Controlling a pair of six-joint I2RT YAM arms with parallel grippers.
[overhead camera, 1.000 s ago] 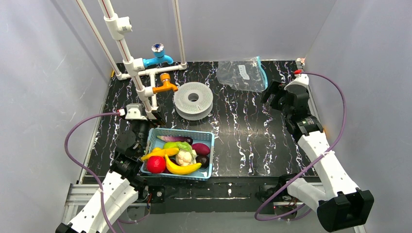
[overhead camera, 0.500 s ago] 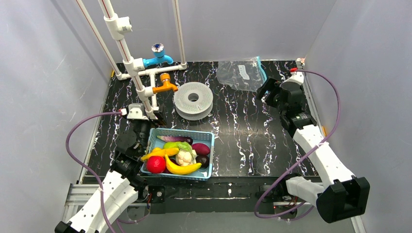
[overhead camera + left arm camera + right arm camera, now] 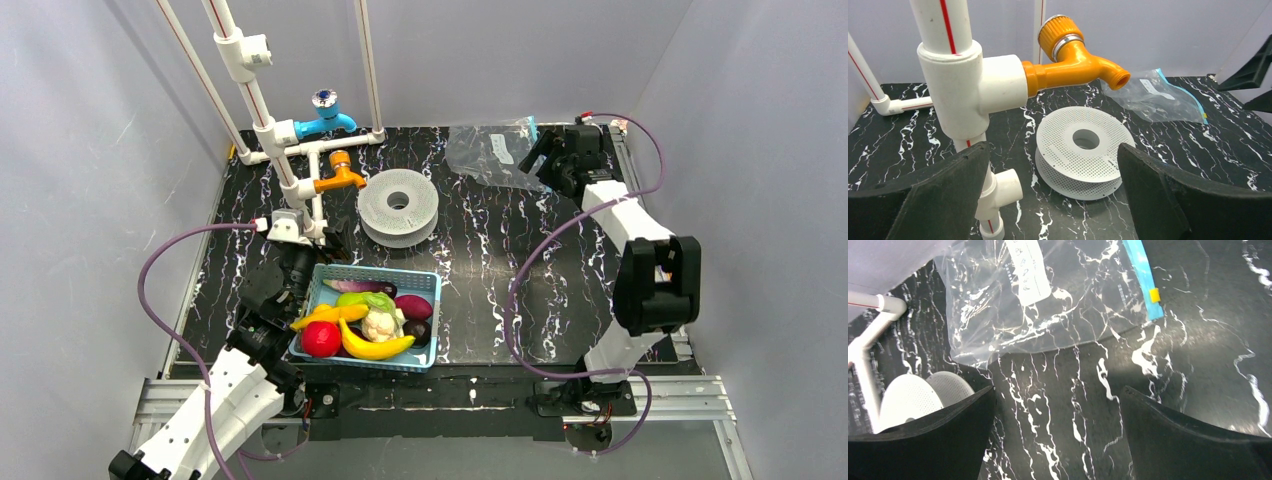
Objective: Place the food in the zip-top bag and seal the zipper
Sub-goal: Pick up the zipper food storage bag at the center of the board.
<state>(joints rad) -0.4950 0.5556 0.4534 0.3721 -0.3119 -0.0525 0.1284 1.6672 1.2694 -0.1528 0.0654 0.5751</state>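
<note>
Food (image 3: 365, 320) is lying heaped in the light-blue basket (image 3: 436, 322) at lower centre of the top view. Zip-top bag (image 3: 490, 152) is lying flat at upper right, its zipper (image 3: 1143, 280) running along one edge. Right gripper (image 3: 1058, 405) is hovering just beside the bag, jaws spread and holding nothing. Left gripper (image 3: 1052, 149) is gaping likewise beside the basket.
</note>
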